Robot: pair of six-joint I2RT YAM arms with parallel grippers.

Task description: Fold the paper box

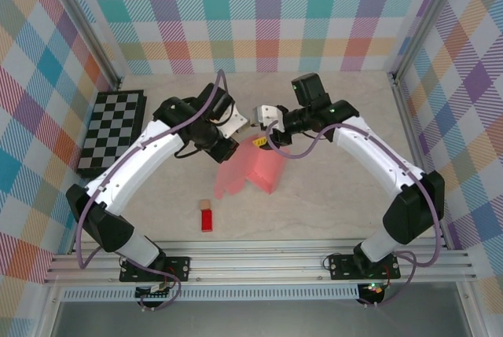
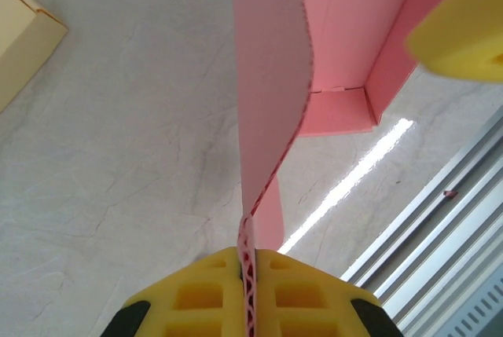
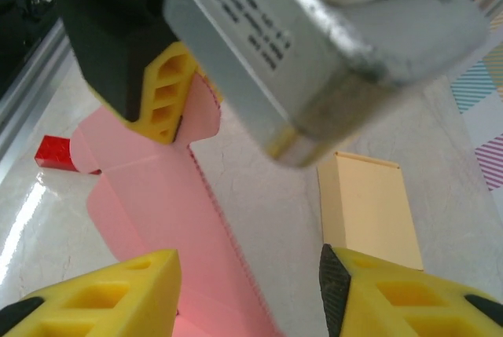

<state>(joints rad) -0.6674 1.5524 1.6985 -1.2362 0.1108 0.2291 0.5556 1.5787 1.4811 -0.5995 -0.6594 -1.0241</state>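
Your pink paper box [image 1: 255, 172] sits mid-frame in the top view, btwn both arms. Left gripper [image 2: 247, 257] is clamped on a flap [image 2: 267, 101]; right gripper [image 3: 247, 274] fingers stand apart, gripping nothing. Approx half done, I'd say: some walls up, flaps loose, closing left.

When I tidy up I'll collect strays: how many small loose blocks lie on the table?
2. A red block lies near the front edge, left of centre; a small tan block sits just beyond it. Others may be hidden under the arms or the pink box.
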